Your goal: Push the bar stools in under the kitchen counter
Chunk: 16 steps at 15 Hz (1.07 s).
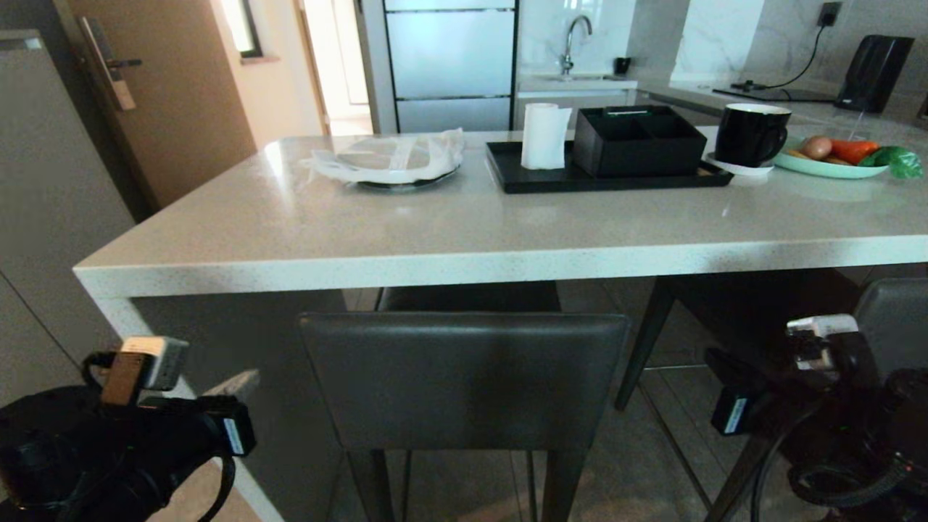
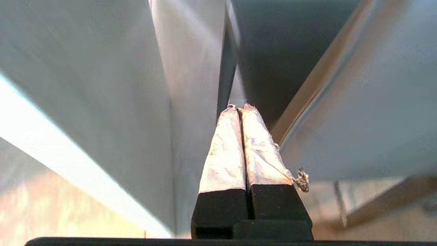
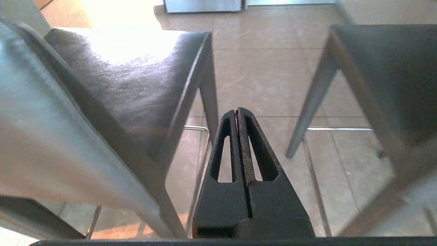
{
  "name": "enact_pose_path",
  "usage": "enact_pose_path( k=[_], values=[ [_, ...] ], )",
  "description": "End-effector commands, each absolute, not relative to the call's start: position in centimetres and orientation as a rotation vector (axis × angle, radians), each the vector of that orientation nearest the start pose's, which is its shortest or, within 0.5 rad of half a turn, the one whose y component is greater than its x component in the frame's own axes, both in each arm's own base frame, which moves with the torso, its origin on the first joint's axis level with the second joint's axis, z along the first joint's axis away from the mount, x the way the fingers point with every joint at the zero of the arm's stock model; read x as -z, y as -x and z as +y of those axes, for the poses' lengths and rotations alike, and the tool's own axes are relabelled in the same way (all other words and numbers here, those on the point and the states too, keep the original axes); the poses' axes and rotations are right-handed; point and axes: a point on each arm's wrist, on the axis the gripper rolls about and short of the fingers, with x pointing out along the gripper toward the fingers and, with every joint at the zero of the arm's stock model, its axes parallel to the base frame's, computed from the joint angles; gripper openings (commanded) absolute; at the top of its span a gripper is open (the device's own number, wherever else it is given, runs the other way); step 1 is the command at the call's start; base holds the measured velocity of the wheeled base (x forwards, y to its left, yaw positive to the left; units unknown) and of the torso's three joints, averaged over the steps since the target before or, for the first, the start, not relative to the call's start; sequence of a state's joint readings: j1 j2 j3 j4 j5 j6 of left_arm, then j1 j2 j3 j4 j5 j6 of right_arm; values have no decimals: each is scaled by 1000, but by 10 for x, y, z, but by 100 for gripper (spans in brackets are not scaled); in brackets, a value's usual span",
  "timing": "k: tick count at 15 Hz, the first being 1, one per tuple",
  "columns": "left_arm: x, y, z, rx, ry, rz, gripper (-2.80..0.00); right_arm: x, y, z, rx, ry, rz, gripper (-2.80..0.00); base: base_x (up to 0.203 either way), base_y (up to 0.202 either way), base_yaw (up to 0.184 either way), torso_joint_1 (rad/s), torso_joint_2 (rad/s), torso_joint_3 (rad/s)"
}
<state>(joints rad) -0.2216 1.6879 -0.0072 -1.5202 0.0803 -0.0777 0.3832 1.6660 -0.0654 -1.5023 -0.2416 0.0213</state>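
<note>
One bar stool point(image 1: 464, 377) stands in front of me, its dark grey backrest just outside the kitchen counter point(image 1: 464, 261) and its seat under the edge. The second bar stool point(image 1: 895, 326) shows at the far right. My left gripper point(image 2: 240, 108) is shut on nothing, low beside the near stool's backrest point(image 2: 375, 102) and the counter's white side panel point(image 2: 85, 85). Shut and empty too, my right gripper point(image 3: 237, 112) points into the gap between the near stool's seat point(image 3: 129, 75) and the other stool point(image 3: 392, 68). Neither gripper touches a stool.
On the counter are a plate in plastic wrap point(image 1: 391, 159), a black tray point(image 1: 522, 181) with a paper roll and a black box, a black mug point(image 1: 750, 134) and a plate of vegetables point(image 1: 841, 156). Thin footrest bars point(image 3: 338, 129) cross above the tiled floor.
</note>
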Motion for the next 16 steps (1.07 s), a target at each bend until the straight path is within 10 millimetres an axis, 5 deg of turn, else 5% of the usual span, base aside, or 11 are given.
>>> enact_pose_path(
  k=[1, 8, 11, 16],
  values=[
    [-128, -168, -34, 125, 55, 18, -280, -124, -164, 60, -115, -11, 34, -280, 0, 0, 0, 0, 0, 0],
    [-177, -123, -18, 29, 5, -129, -280, -151, -141, 47, -51, 85, -108, -280, 0, 0, 0, 0, 0, 0],
    [-201, -91, -12, 24, -17, -43, -280, -165, -129, 36, 13, 122, -182, -280, 0, 0, 0, 0, 0, 0],
    [-219, -50, -1, -54, -20, -112, -280, -196, -88, 17, 87, 179, -301, -280, 0, 0, 0, 0, 0, 0]
  ],
)
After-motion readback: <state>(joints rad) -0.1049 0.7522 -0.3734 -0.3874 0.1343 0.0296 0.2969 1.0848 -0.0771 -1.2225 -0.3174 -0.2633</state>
